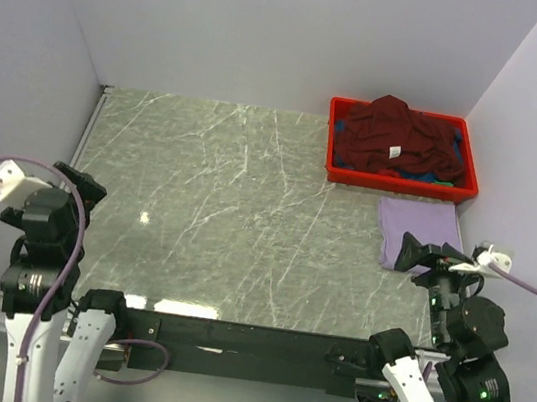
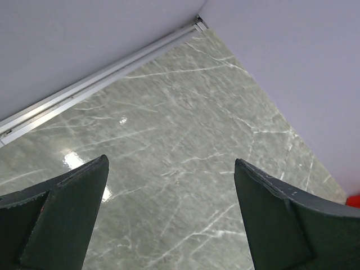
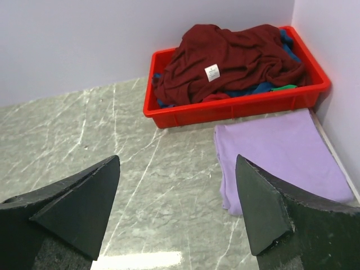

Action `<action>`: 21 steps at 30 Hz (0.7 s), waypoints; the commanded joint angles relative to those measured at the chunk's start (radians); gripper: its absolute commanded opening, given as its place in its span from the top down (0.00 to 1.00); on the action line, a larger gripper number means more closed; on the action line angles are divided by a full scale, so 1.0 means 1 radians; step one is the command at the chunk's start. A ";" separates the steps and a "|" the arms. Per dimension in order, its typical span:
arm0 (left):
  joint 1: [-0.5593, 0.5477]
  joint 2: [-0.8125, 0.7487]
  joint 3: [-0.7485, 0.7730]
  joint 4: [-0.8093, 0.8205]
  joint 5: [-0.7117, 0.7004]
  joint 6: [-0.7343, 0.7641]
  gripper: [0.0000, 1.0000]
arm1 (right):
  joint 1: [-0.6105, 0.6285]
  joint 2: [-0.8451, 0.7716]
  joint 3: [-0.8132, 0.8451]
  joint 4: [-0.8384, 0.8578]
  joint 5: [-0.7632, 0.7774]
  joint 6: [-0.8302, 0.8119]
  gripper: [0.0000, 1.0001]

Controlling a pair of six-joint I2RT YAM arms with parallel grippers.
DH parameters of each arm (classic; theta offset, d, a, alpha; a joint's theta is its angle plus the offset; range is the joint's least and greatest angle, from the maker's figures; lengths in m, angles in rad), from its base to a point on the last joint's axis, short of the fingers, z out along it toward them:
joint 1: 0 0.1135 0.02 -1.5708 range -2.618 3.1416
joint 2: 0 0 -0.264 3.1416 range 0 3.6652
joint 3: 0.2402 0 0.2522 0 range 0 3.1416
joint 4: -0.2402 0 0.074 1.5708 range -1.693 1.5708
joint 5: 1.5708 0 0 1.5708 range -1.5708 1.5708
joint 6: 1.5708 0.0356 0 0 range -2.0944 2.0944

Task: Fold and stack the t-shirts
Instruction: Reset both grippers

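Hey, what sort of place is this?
Probably a robot test cell: plain walls box in a marble-patterned table, the left arm and right arm are mounted at its near edge, and a red crate of crumpled t-shirts sits by a folded lavender t-shirt.

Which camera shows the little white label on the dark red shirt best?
The right wrist view: the white label on the maroon shirt is close and clear there. The top external view shows it only as a tiny speck, and the left wrist view does not show it at all.
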 commanded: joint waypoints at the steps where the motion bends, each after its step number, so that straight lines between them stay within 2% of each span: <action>1: 0.004 -0.068 -0.057 0.043 -0.071 -0.015 0.01 | 0.012 -0.069 -0.029 0.052 0.012 -0.019 0.11; 10: 0.003 -0.251 -0.272 0.217 0.032 0.075 0.01 | 0.015 -0.174 -0.104 0.072 0.003 -0.017 0.10; 21: 0.003 -0.375 -0.399 0.307 0.058 0.089 0.01 | 0.059 -0.183 -0.126 0.072 0.026 -0.045 0.09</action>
